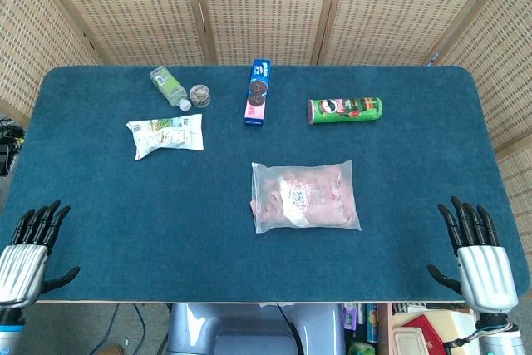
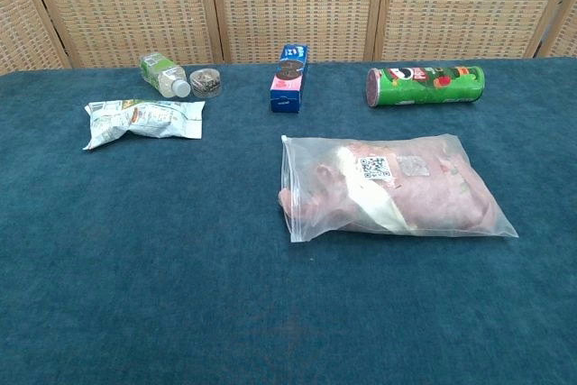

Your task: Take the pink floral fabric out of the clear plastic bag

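A clear plastic bag (image 1: 305,195) lies flat near the middle of the blue table, and the chest view shows the same bag (image 2: 389,188) closer up. Pink fabric (image 2: 424,196) fills it, behind a white label with a QR code. My left hand (image 1: 29,251) hovers above the table's near left corner, fingers apart, holding nothing. My right hand (image 1: 476,255) hovers above the near right corner, also spread and empty. Both hands are far from the bag. Neither hand shows in the chest view.
Along the far side lie a small bottle (image 1: 169,86) with a round lid (image 1: 199,96) beside it, a blue biscuit box (image 1: 258,92), a green crisps can (image 1: 345,110) on its side, and a crumpled white snack packet (image 1: 166,134). Wicker screens stand behind the table (image 1: 125,205).
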Controlling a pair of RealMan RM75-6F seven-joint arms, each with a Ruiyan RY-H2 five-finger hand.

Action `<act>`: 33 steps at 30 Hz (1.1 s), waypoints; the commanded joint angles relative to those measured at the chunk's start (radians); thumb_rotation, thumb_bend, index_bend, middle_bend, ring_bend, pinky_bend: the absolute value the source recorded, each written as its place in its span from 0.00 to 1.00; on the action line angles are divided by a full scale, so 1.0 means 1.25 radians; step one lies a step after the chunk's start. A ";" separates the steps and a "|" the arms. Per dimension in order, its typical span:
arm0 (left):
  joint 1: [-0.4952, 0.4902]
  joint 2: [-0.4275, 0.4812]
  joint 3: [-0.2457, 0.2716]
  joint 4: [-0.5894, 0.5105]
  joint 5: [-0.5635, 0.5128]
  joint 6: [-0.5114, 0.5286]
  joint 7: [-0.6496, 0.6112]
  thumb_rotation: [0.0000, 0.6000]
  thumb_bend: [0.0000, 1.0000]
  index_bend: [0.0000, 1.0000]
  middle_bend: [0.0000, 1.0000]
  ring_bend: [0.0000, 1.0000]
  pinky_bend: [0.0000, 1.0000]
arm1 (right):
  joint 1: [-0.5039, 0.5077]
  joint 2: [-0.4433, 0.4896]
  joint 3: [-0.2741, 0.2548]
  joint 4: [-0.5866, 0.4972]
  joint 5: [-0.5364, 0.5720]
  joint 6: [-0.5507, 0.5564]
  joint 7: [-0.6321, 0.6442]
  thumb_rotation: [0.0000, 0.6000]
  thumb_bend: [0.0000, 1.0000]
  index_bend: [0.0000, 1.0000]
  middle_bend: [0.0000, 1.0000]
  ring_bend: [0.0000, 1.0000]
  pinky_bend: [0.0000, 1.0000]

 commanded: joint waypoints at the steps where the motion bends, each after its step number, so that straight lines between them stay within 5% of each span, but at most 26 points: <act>1: 0.000 0.000 0.001 0.000 -0.001 -0.002 0.002 1.00 0.18 0.00 0.00 0.00 0.00 | 0.000 0.001 -0.001 0.000 0.000 0.000 0.002 1.00 0.00 0.00 0.00 0.00 0.00; 17: -0.002 -0.004 -0.004 0.001 -0.008 -0.005 0.011 1.00 0.18 0.00 0.00 0.00 0.00 | 0.052 -0.024 0.014 0.033 0.007 -0.071 0.062 1.00 0.00 0.00 0.00 0.00 0.00; 26: -0.005 -0.012 -0.015 0.000 -0.029 -0.008 0.027 1.00 0.18 0.00 0.00 0.00 0.00 | 0.232 -0.098 0.092 0.120 0.112 -0.320 0.168 1.00 0.00 0.00 0.00 0.00 0.00; 33: -0.010 -0.016 -0.029 0.004 -0.056 -0.015 0.032 1.00 0.18 0.00 0.00 0.00 0.00 | 0.358 -0.172 0.128 0.175 0.239 -0.497 0.096 1.00 0.00 0.00 0.00 0.00 0.00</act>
